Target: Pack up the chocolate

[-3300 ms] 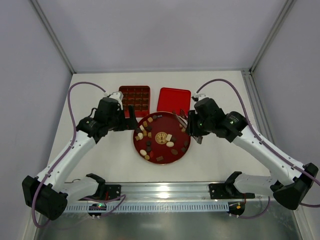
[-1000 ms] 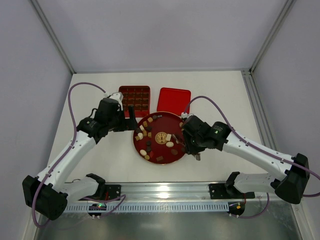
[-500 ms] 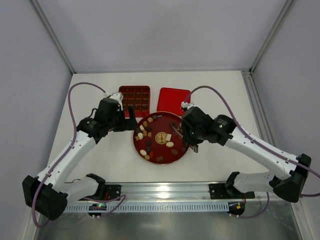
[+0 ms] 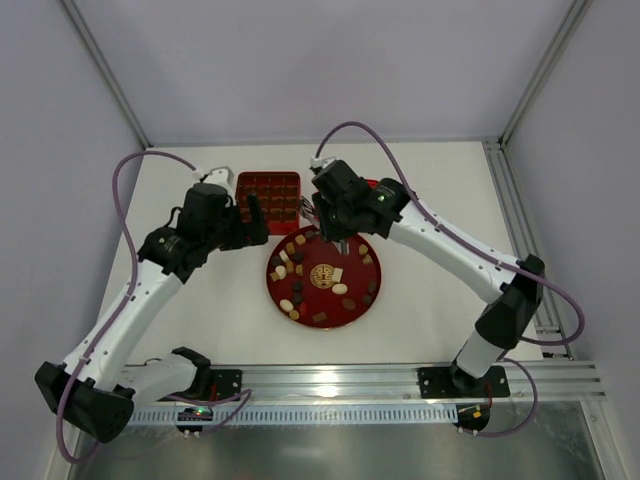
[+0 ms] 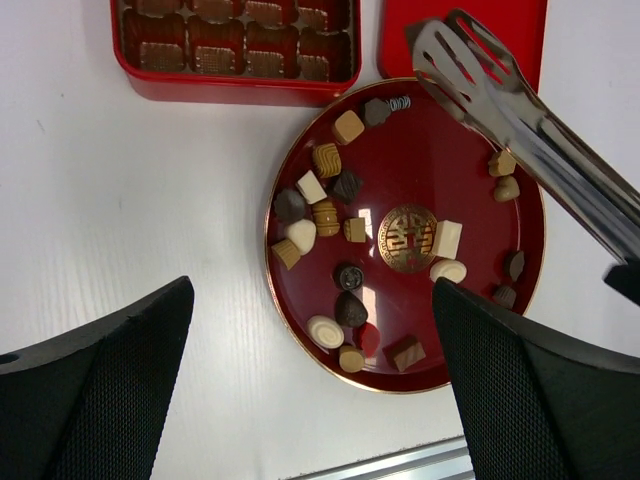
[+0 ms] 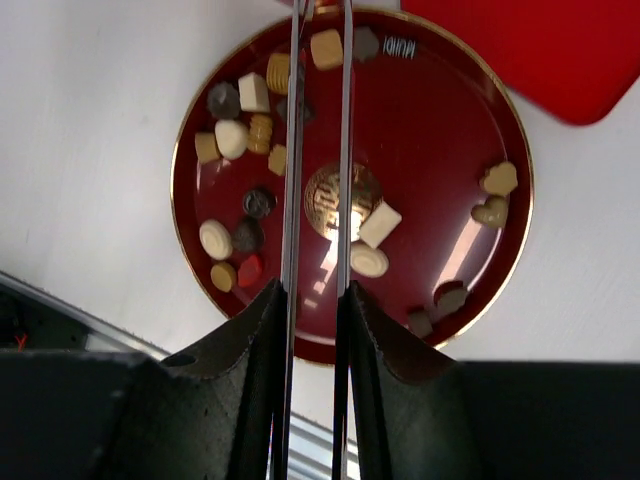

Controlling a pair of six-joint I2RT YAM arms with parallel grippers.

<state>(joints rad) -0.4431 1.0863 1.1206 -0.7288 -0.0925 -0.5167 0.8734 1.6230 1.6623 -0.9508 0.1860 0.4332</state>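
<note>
The chocolate (image 4: 287, 304), several small brown, tan and cream pieces, lies scattered on the round red plate (image 4: 271, 287). It shows in the left wrist view (image 5: 326, 160) and the right wrist view (image 6: 231, 138). My right gripper (image 4: 338, 215) hangs over the plate's far edge and is shut on metal tongs (image 6: 291, 150). The tong blades (image 5: 530, 130) are slightly apart and their tips look empty above the plate's far rim. My left gripper (image 4: 250, 222) is open and empty, held high left of the plate, with its fingers (image 5: 100, 390) wide apart.
A square red box (image 4: 270, 193) with grid compartments stands behind the plate on the left; it also shows in the left wrist view (image 5: 235, 50). A flat red lid (image 5: 500, 30) lies to its right, partly under my right arm. A metal rail (image 4: 330, 380) runs along the near edge.
My right arm has swung with the tongs from the plate's right side to its far edge, near the box. My left gripper has shifted slightly back and left.
</note>
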